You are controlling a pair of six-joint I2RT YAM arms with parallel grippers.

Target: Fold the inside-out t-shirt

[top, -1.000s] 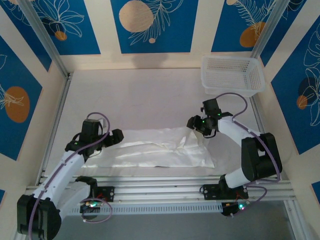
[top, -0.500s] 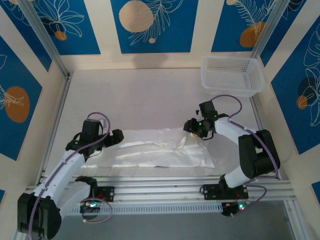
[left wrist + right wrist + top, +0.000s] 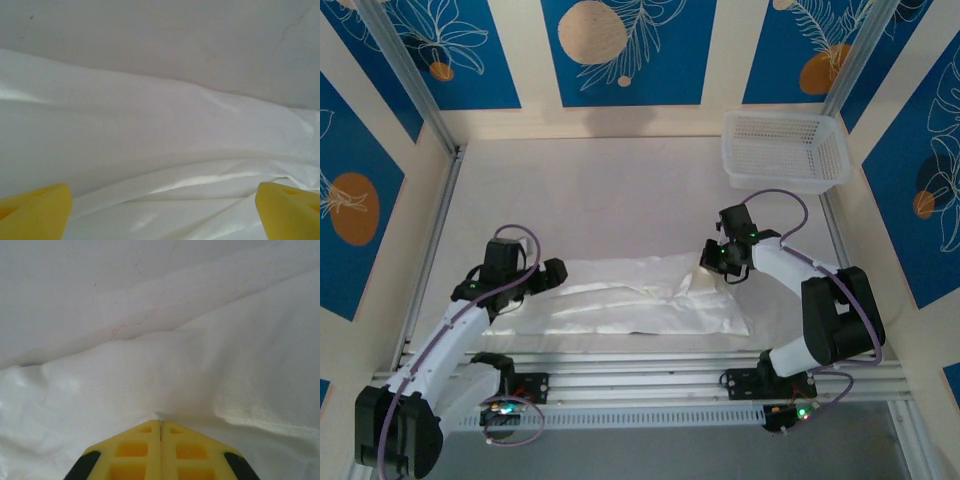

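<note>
The inside-out t-shirt (image 3: 640,300) lies as a long, wrinkled white band across the near part of the table. At its left end my left gripper (image 3: 556,272) sits low over the cloth. In the left wrist view its yellow fingertips (image 3: 35,210) stand wide apart, open, with smooth folds of the t-shirt (image 3: 150,150) between them. My right gripper (image 3: 712,263) is at the band's far right corner. In the right wrist view this gripper (image 3: 160,422) is shut, and the t-shirt (image 3: 150,375) puckers into its closed tips.
A white mesh basket (image 3: 785,150) stands at the far right corner of the table. Bare table (image 3: 620,200) stretches behind the shirt. Metal rails (image 3: 650,365) run along the near edge, and frame posts stand on both sides.
My right gripper has shifted slightly toward the near edge and closed on the shirt's corner. The left arm has stayed still.
</note>
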